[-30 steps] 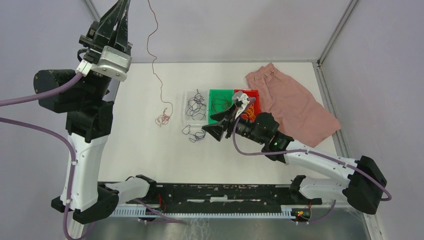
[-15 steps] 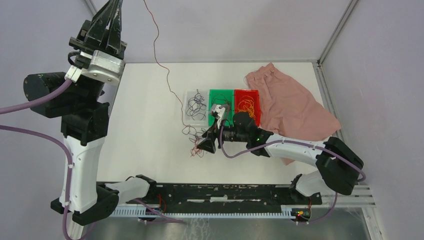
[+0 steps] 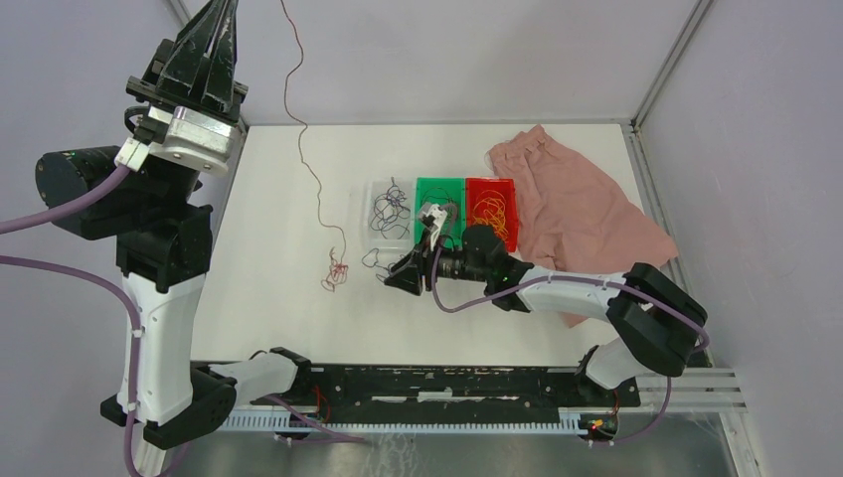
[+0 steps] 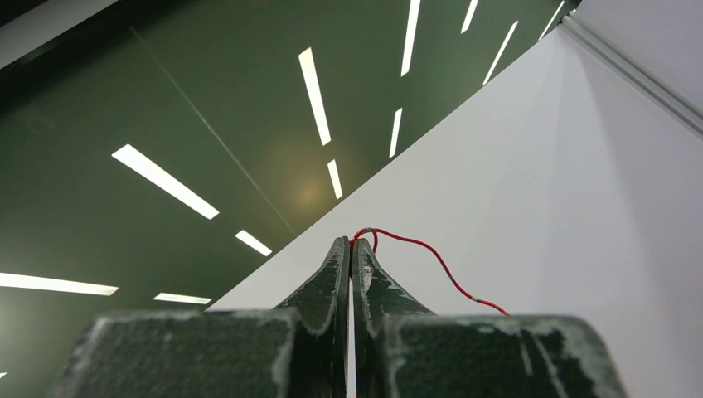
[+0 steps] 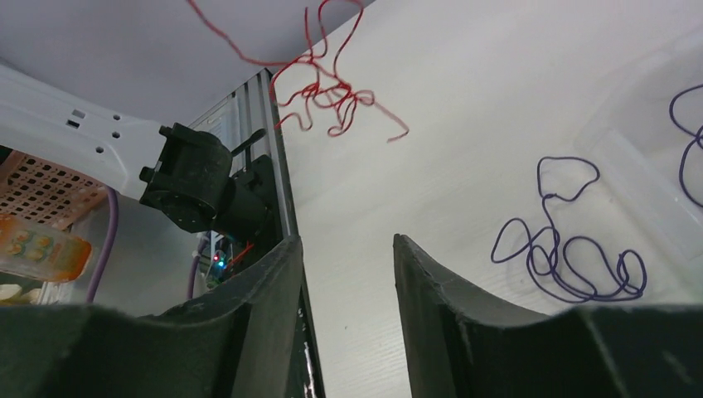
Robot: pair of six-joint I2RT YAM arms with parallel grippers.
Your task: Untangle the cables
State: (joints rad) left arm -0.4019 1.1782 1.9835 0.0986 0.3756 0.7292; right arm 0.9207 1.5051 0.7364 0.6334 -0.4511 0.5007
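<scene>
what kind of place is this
Probably a robotics lab bench: a white table boxed in by plain panels, two robot arms bolted at its near edge, and small coloured trays holding thin wires.

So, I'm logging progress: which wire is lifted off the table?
The red wire: the left gripper pinches one end and holds it high. The purple wire lies flat on the table near the right gripper.

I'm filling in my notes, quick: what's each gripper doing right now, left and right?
Left gripper: closed, pinching the red cable at its tips.
Right gripper: open, nothing between its jaws.
</scene>
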